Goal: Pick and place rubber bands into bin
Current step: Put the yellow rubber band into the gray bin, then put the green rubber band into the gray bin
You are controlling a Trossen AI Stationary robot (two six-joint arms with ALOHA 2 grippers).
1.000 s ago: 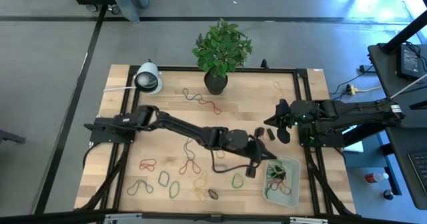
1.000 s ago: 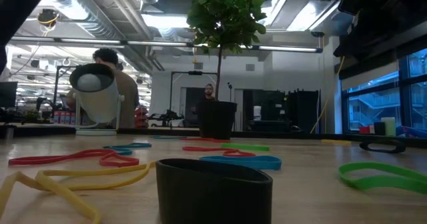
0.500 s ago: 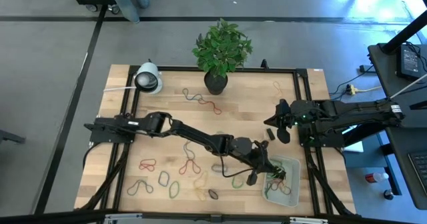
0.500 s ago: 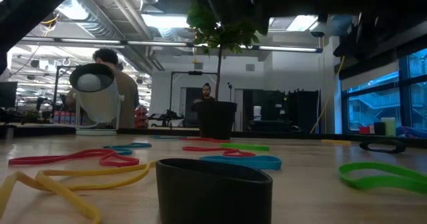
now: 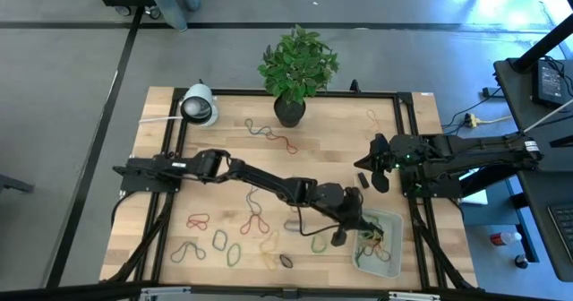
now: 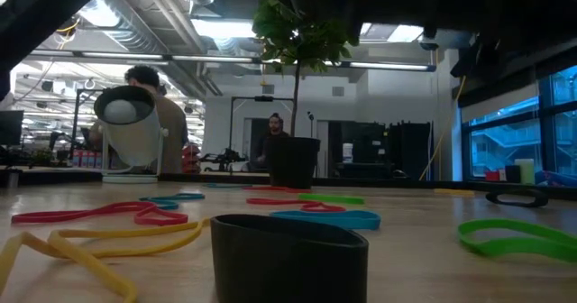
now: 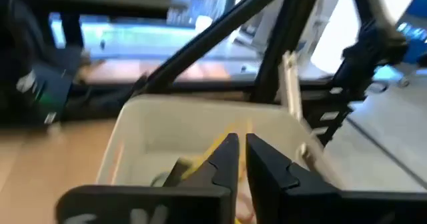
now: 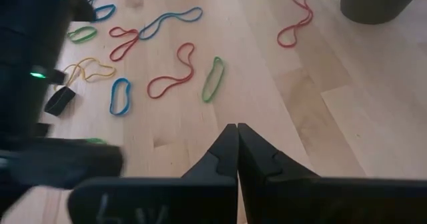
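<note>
Since a second ago my left claw (image 5: 355,230) has dipped lower over the bin (image 5: 390,263), and its fingers now stand a slit apart over a yellow band (image 7: 215,146), so I judge a drop is under way; whether it still pinches I cannot tell; rubber bands (image 5: 235,238) lie well behind; my right claw (image 8: 237,135) waits shut

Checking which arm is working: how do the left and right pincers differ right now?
The left pincer reaches across the table to the pale translucent plastic bin; the right pincer waits farther back over bare wood. The left shows a narrow gap between its fingers; the right is fully shut. Both are dark and two-fingered.
</note>
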